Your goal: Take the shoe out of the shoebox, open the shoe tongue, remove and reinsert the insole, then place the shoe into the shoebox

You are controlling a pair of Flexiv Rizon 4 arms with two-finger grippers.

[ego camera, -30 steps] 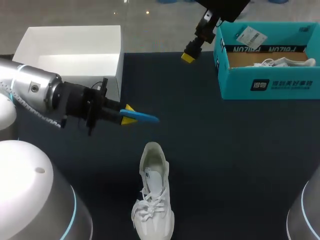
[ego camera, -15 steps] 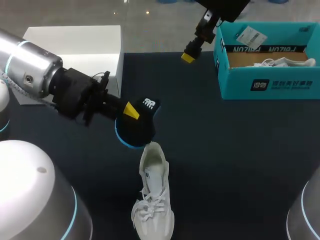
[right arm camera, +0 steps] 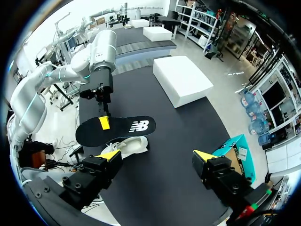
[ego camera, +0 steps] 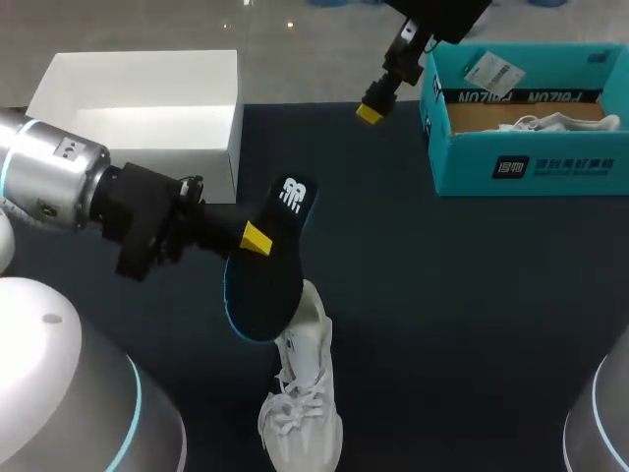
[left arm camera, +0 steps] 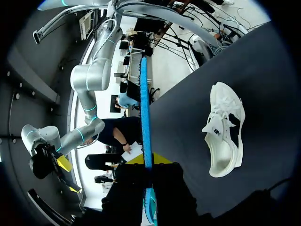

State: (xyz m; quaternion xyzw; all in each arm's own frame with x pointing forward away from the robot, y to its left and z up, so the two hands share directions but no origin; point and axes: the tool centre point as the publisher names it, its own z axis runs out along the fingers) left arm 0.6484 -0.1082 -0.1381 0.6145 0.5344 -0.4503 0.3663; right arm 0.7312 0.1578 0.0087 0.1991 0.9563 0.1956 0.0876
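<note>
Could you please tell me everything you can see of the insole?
The insole is thin, flat and foot-shaped, black on top with a white logo near its narrower end and a blue edge; it looks like foam. It is out of the white shoe, held in the air above the dark table, pinched at one long side by the left gripper, the only thing touching it. In the head view its wider end overlaps the shoe's heel; the left wrist view shows it clear of the shoe.

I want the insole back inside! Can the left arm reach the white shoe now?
Probably yes. The left fingers hold the insole well above and off to the side of the white shoe, with nothing between them. The right fingers hang far off near the teal shoebox, out of the way.
</note>
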